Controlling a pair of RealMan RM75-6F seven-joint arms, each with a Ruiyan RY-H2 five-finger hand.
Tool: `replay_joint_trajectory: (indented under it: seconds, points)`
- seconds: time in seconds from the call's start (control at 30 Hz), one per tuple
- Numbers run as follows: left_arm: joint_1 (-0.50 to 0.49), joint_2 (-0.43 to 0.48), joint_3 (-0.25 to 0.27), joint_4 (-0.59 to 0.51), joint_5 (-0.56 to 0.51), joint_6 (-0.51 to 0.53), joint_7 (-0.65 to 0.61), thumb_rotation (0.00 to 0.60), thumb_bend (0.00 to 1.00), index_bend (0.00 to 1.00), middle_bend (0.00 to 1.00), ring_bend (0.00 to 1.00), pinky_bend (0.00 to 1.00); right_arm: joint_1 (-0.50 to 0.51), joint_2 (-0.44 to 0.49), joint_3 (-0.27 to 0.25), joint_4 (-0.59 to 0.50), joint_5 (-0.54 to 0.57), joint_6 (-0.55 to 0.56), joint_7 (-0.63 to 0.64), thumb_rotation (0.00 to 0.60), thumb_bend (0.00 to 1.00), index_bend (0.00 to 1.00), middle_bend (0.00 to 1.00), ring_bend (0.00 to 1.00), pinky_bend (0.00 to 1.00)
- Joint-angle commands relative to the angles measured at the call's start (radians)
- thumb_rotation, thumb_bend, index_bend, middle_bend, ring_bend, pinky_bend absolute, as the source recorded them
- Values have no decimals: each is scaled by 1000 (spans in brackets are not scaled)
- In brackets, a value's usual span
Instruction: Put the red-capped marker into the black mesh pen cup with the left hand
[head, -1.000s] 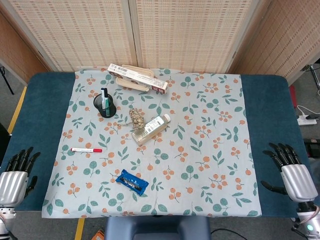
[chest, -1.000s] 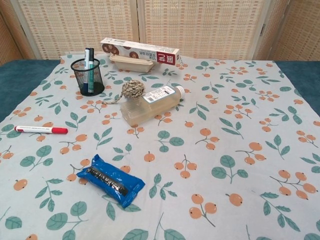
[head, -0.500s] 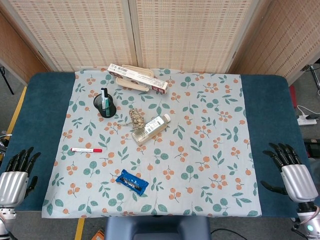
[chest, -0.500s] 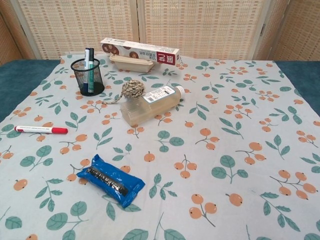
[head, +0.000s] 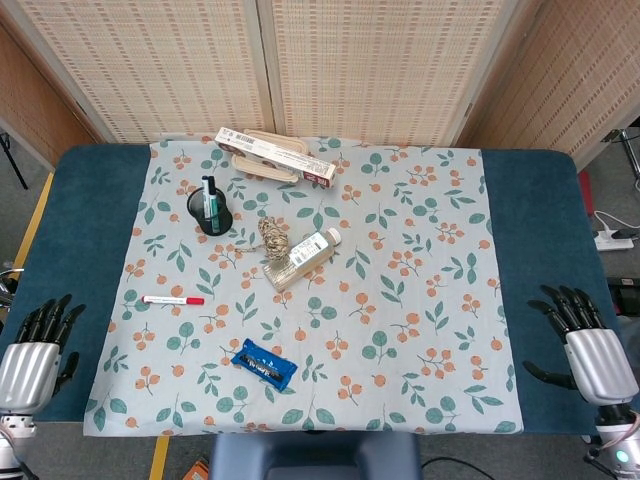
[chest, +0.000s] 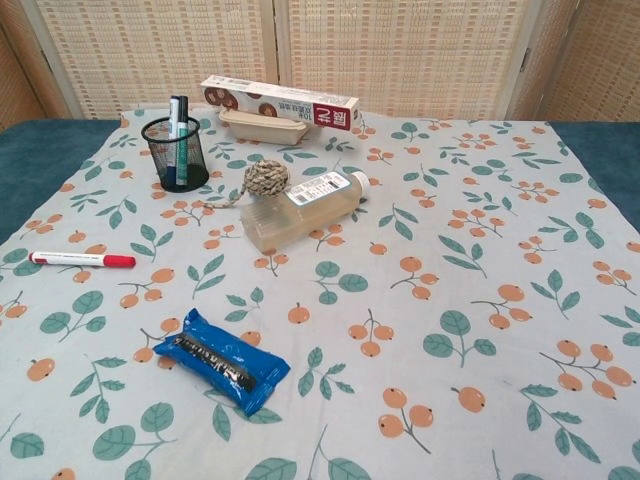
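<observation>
Woven-cane screens behind, dark blue desk (head: 80, 220) under floral cloth (head: 400, 300). Blue strips bare along cloth's 9 and 3 o'clock edges; cloth's 3 o'clock half open, wide room there. Red-capped marker (head: 172, 300) flat at 9 o'clock of cloth, cap toward centre, nothing touching it. Black mesh pen cup (head: 210, 212) upright at 11 o'clock, well apart from marker, green and dark pens standing inside. Long box (head: 276, 155) at 12 o'clock, white lettering on red end panel too small to read, tan tray (chest: 263, 126) just in front. Twine ball (head: 272, 236) touching clear bottle (head: 303, 259) lying near centre, label unreadable. Blue packet (head: 264, 363) at 7 o'clock. Left hand (head: 35, 350) off cloth at 8 o'clock corner, fingers spread, holding nothing; slightly further right in head view than half a second back. Right hand (head: 585, 345) at 4 o'clock edge, fingers spread, holding nothing; practically still. Objects unmoved.
</observation>
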Motion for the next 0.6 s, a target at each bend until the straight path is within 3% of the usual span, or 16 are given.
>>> replay_joint_trajectory:
  seconds: [0.03, 0.3, 0.6]
  points:
    - [-22, 2, -8, -46, 7, -23, 4, 600, 396, 133, 46, 9, 124, 0, 1, -1, -1, -2, -1, 2, 600, 0, 220, 83, 43, 0]
    - [-109, -24, -52, -169, -36, -130, 126, 600, 394, 147, 70, 10, 128, 3, 3, 1, 8, 6, -8, 22, 600, 0, 220, 83, 43, 0]
    - [-196, -121, -115, -203, -218, -242, 249, 600, 396, 237, 174, 29, 129, 5, 4, 4, 14, 12, -13, 36, 600, 0, 219, 83, 43, 0]
